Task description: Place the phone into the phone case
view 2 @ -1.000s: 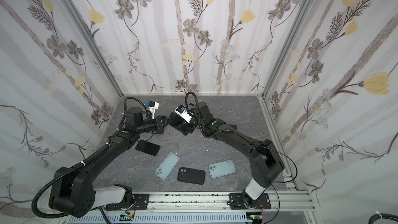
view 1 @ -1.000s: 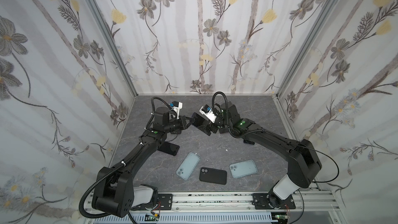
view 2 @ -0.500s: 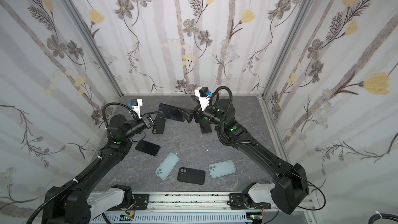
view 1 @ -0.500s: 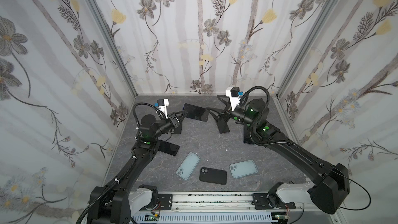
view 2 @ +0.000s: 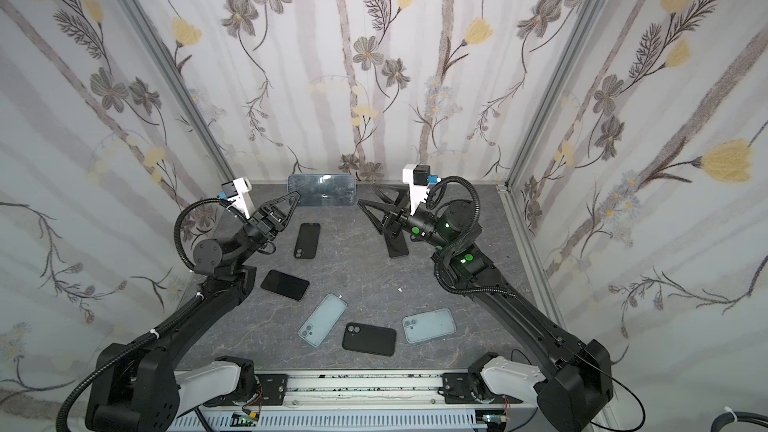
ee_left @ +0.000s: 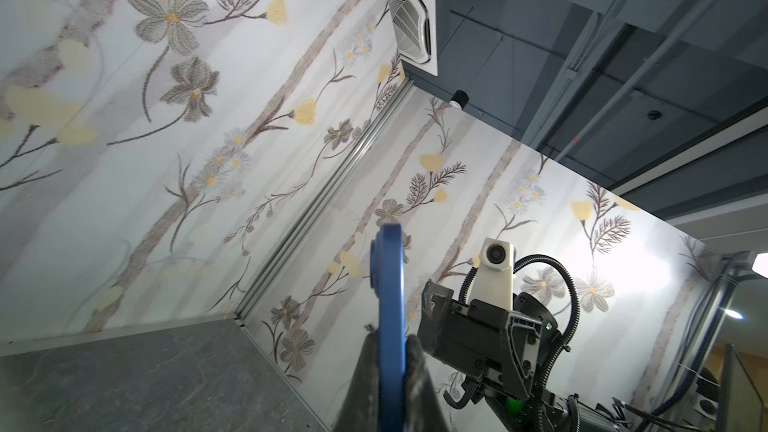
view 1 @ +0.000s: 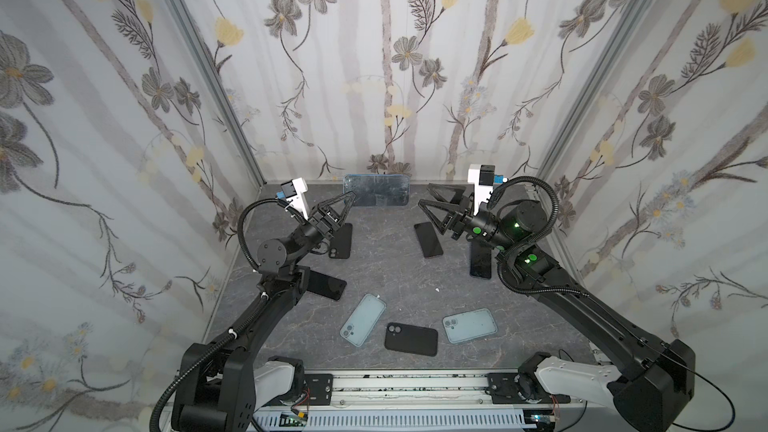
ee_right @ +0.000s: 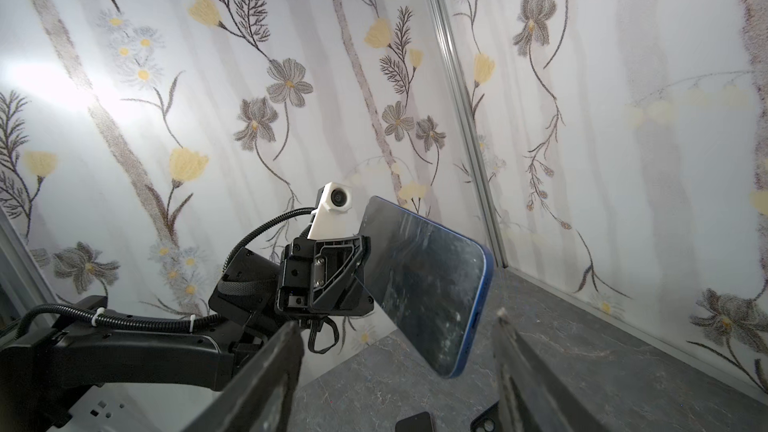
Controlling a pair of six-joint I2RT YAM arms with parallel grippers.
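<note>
Phone [view 1: 376, 189] aloft by back wall [view 1: 382, 76], one end pinched in left jaws; long axis level, free end toward right jaws, spread wide, just beside it. Black case [view 1: 411, 339] on worktop [view 1: 395, 276], well apart.

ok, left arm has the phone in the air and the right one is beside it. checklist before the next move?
1. Left gripper jaws shut on one end of the blue-edged glass smartphone: ok.
2. Smartphone held off the grey stone-pattern table: ok.
3. Right gripper jaws open, with a gap to the smartphone's free end in both top views: ok.
4. Clear bluish plastic cases, left case and right case, flat and uncovered: ok.
5. Open side of those cases facing up: cannot tell.
6. Smartphone clear of the back wall: cannot tell.
</note>
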